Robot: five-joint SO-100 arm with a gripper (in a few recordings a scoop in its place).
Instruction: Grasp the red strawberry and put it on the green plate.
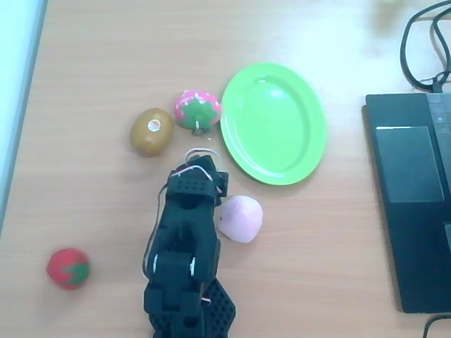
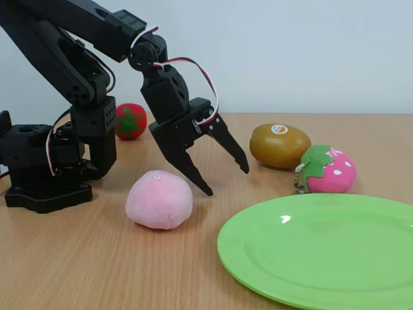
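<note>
Claw part open, empty, tips pointing down above tabletop, beside pale pink round fruit. Red strawberry on tabletop at lower left of overhead view, well apart from claw; in fixed view behind arm base. Green plate empty. Brown kiwi and pink dotted strawberry near plate; strawberry possibly touching rim.

four toy fruits lie on the wooden table: one red strawberry near its lower left corner in the overhead view, one pink dotted strawberry, one brown kiwi, one pale pink round fruit; one green plate mid-table; one laptop at the right edge; one black arm, one gripper
</note>
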